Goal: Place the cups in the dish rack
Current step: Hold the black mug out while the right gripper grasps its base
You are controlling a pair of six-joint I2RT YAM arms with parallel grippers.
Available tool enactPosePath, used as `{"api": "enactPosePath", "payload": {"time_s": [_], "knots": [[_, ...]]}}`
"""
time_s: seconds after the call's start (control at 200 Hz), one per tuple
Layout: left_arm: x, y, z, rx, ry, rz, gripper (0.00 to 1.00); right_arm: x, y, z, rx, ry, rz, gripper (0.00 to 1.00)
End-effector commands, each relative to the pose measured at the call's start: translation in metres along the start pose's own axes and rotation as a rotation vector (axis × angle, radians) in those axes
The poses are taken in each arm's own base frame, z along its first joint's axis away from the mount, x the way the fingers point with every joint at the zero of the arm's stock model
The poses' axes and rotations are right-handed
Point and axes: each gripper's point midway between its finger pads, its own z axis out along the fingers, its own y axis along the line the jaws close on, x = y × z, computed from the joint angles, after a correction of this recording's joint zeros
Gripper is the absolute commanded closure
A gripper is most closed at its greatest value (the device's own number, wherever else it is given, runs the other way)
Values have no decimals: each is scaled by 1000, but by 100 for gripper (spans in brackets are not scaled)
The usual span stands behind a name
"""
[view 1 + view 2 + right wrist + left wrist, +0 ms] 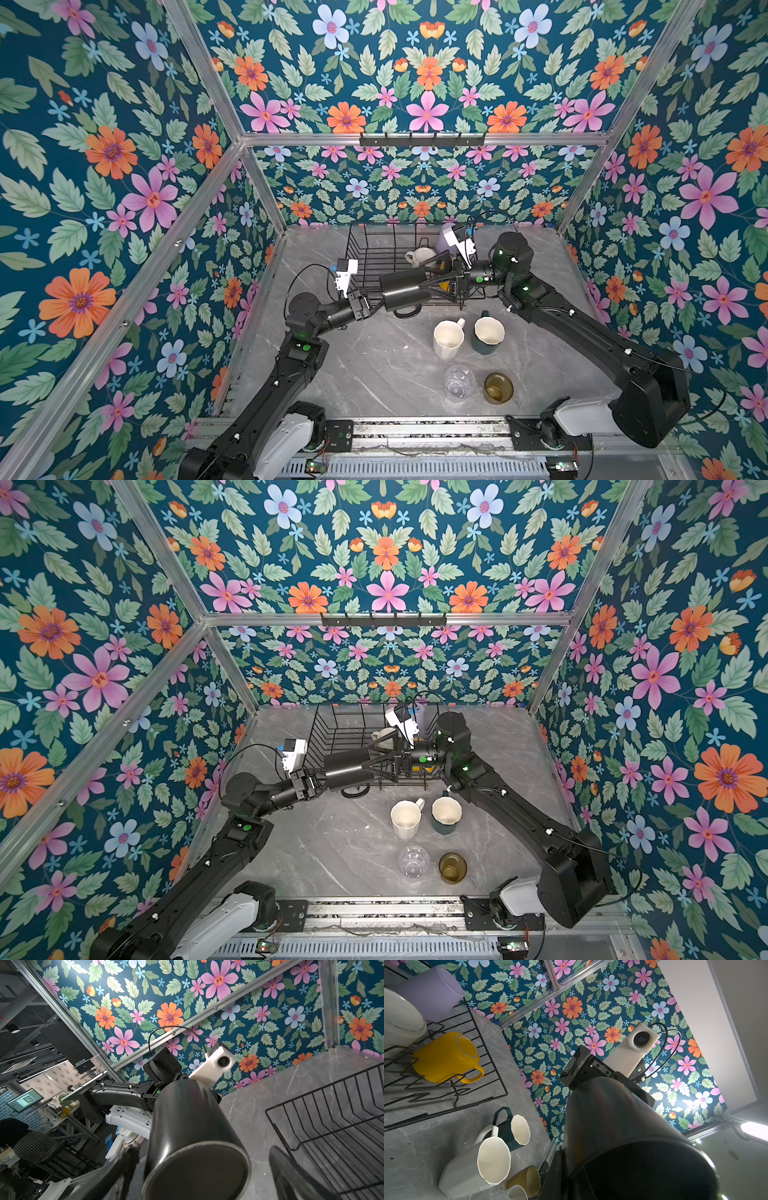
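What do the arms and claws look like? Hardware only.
Both black with rounded links: left arm, right arm. White shells at the bases, green lights at joints. Left claw is blocky black; right claw has open triangular fingers. White boxy wrist cameras with thin black looping cables.

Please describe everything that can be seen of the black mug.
The glossy black cylindrical mug hangs horizontal in the air at the near side of the black wire dish rack, its loop handle pointing down. The shut left gripper holds one end; the open right gripper straddles the other end, seemingly without gripping.
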Motion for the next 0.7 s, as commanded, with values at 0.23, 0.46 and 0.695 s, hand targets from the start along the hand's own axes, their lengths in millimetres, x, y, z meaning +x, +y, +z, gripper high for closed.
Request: {"api": "enactPosePath", "payload": {"time_s": [0.23,0.46,0.695], "knots": [[-6,-17,0,48,-18,64,100,7,3,19,-41,30,-13,1],[-7,-17,1,49,-17,65,100,15,4,33,-63,58,6,2],[-7,-16,1,47,-18,63,100,17,0,38,-60,73,30,9]]}}
